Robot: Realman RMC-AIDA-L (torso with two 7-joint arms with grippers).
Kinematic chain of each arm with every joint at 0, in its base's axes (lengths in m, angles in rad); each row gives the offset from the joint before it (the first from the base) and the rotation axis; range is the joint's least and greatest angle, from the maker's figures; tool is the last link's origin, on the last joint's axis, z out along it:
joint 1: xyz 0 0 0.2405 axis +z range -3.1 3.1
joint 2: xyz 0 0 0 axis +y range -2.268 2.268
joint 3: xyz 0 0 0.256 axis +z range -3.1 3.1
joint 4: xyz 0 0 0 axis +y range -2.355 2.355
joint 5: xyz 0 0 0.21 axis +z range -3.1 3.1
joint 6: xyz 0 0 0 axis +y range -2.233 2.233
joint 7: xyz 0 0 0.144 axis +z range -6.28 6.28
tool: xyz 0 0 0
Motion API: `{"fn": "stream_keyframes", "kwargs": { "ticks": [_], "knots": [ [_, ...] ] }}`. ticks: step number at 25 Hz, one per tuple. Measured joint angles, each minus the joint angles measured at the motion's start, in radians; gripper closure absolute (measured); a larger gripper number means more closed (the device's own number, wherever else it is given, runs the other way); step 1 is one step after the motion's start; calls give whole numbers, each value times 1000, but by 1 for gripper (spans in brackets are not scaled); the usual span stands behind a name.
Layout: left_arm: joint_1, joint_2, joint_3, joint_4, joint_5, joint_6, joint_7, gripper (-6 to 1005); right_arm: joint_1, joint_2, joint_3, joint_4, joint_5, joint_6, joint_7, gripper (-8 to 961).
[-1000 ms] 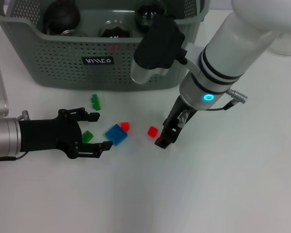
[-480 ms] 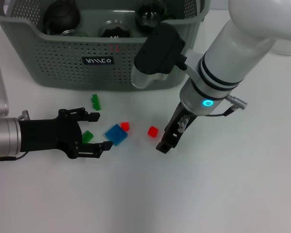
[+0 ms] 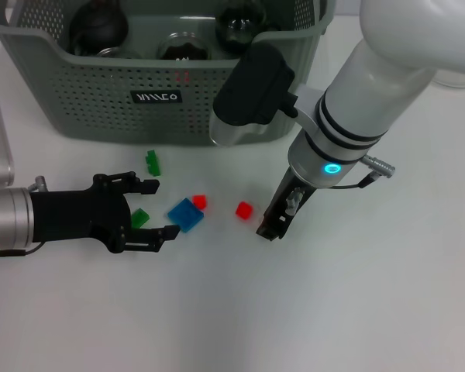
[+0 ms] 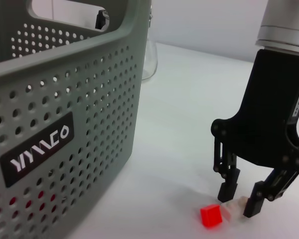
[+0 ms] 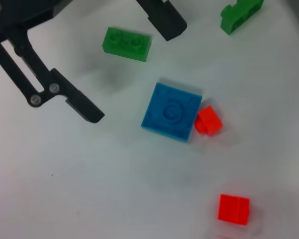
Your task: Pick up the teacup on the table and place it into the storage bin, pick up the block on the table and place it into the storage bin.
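- Blocks lie loose on the tabletop (image 3: 333, 310) before the storage bin (image 3: 93, 93); the red block (image 3: 244, 209) sits beside my right gripper (image 4: 240, 200).
- Fingers there narrow around a pale piece; block-picking step, I judge.
- Left gripper (image 3: 153, 209) hangs wide open near the green block (image 3: 140, 218).

Our right gripper (image 3: 273, 226) points straight down, jaws slightly parted (tips at the surface); our left gripper (image 3: 151, 213) lies level beside it, fingers spread wide.

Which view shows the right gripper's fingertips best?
The left wrist view: the right gripper faces the camera, jaws open around a small pale block on the table. The head view shows it side-on; the right wrist view omits it.
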Motion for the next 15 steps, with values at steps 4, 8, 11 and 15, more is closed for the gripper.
{"fn": "stream_keyframes", "kwargs": {
  "ticks": [4,8,11,15],
  "knots": [
    [0,0,0,0,0,-6,0,139,7,0,-23,0,0,2,10,634],
    [1,-1,0,0,0,-6,0,139,7,-5,-31,-19,-6,-7,25,721],
    [4,-2,0,0,0,-6,0,140,-18,-13,-19,-84,-39,-36,51,750],
    [7,-2,0,0,0,-6,0,140,-76,-17,62,-210,-120,-154,68,750]
  ]
}}
